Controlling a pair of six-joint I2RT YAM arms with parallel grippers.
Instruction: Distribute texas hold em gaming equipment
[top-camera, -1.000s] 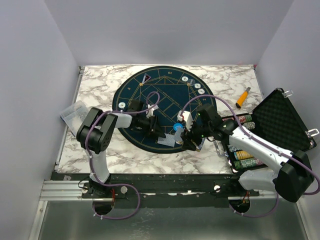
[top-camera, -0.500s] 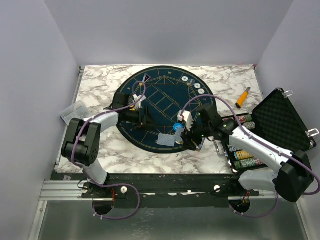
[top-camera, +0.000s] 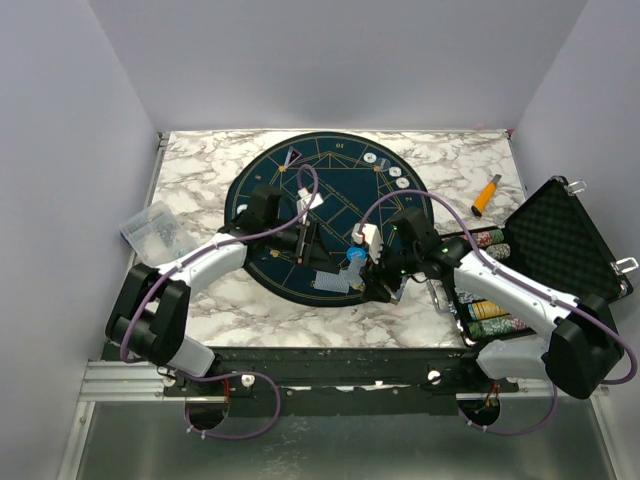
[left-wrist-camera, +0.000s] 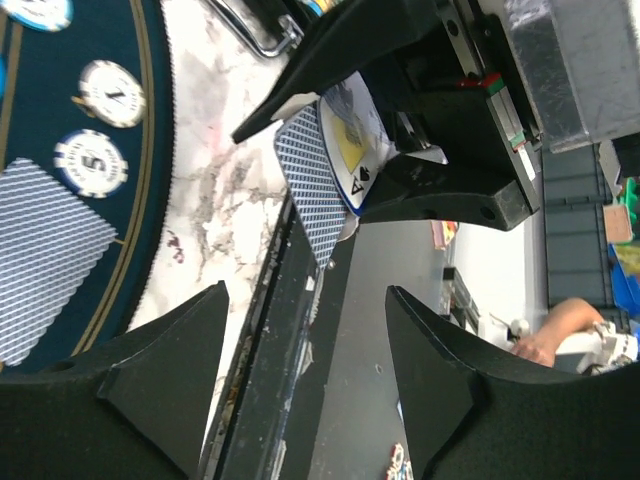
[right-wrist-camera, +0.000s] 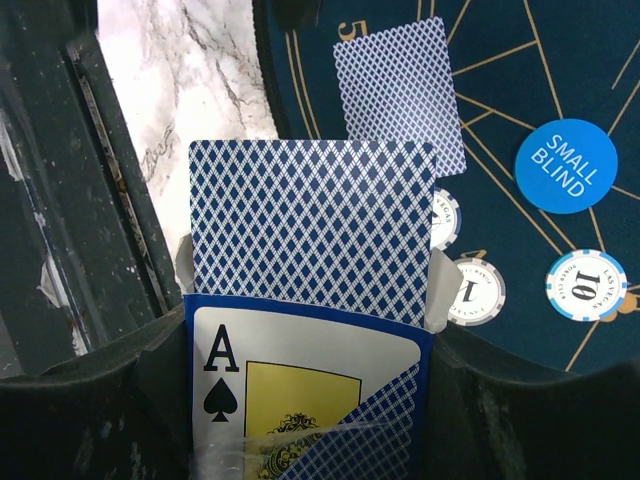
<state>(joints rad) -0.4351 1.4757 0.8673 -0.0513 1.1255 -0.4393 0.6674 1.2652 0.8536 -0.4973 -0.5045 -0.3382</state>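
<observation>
My right gripper (right-wrist-camera: 310, 400) (top-camera: 378, 278) is shut on an ace-of-spades card box (right-wrist-camera: 300, 390), and blue-backed playing cards (right-wrist-camera: 312, 230) stick out of its top. My left gripper (left-wrist-camera: 305, 300) (top-camera: 312, 240) hangs open and empty just left of that card box (left-wrist-camera: 335, 170). One card (right-wrist-camera: 400, 90) (top-camera: 333, 282) lies face down at the near edge of the dark round mat (top-camera: 300, 200). Beside the card are a blue "small blind" disc (right-wrist-camera: 566, 166) and whitish chips (right-wrist-camera: 475, 290) (left-wrist-camera: 92, 163).
An open black foam-lined case (top-camera: 565, 240) stands at the right with chip rolls (top-camera: 490, 310) in it. An orange-handled tool (top-camera: 485, 195) lies at the back right. A clear plastic packet (top-camera: 150, 225) sits at the left edge. More chips (top-camera: 392, 176) lie on the mat's far right.
My left gripper opened and left a card on the mat's near edge, drew back to the left, then came back right toward the card box. The right arm has held still.
</observation>
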